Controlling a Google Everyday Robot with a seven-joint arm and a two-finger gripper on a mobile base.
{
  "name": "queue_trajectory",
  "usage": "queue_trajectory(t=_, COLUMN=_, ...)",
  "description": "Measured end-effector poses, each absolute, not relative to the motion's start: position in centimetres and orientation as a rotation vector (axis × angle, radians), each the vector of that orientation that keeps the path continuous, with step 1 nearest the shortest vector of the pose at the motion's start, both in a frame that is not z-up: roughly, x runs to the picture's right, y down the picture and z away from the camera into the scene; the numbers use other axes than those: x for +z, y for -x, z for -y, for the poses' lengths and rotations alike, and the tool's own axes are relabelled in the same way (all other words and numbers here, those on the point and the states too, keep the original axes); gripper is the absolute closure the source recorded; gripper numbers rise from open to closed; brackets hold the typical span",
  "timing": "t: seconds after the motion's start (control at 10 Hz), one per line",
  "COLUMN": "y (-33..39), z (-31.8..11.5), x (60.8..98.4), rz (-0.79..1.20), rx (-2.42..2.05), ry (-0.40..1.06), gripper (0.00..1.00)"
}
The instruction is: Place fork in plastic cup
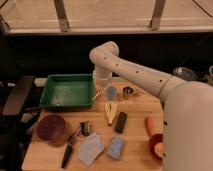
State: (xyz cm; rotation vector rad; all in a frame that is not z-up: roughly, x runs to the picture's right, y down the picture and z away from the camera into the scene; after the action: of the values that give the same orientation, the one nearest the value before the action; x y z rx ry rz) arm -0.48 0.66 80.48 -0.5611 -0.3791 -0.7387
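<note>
1. The pincer (100, 88) hangs under the wrist of the arm (132, 72), over the right rim of the green tray (60, 92) and just left of the plastic cup (111, 93). It is pressed together on the fork (94, 95).
2. The fork juts down and to the left from that grip as a thin pale sliver. It is tilted, clear of the worktop (140, 107), and not yet over the cup's mouth.
3. If the fork is carried across at this height, its low end could catch the cup's rim or wall. So light a tumbler would probably slide or tip.
4. The metal cup (128, 91) stands just right of the plastic one. An overshoot could knock it, or put the fork in the wrong vessel.
5. If let go while this slanted, the fork may bridge the rim and fall out. It could also lever the cup over, since it looks longer than the cup is tall.
6. A slim handle can swivel in a two-finger pinch, and how firmly it is held cannot be told.
</note>
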Motion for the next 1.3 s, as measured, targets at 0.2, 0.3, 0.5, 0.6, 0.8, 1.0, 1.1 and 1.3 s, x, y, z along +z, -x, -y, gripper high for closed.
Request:
queue_trajectory(t=0.2, y=0.2, z=-0.2, x=80.7, rz=0.400, rx=-0.728, ry=0.556, gripper=1.00)
queue_trajectory(t=0.3, y=0.3, z=-0.2, x=80.8, rz=0.401, rx=-0.729, ry=0.555, gripper=1.00)
queue_trajectory(t=0.5, y=0.3, z=-0.2, x=80.8, rz=0.399, rx=-0.729, ry=0.555, gripper=1.00)
queue_trajectory(t=0.6, y=0.3, z=-0.1, x=80.9, rz=0.390, rx=-0.721, ry=0.549, gripper=1.00)
queue_trajectory(t=0.8, y=0.1, z=0.7, x=81.9, rz=0.352, rx=-0.621, ry=0.542, gripper=1.00)
queue_trajectory(t=1.0, y=-0.4, z=1.0, x=83.8, rz=0.309, rx=-0.486, ry=0.564, gripper=1.00)
queue_trajectory(t=1.1, y=-0.6, z=0.9, x=84.8, rz=0.292, rx=-0.439, ry=0.581, gripper=1.00)
queue_trajectory(t=1.3, y=-0.8, z=0.6, x=86.5, rz=0.277, rx=-0.390, ry=0.617, gripper=1.00)
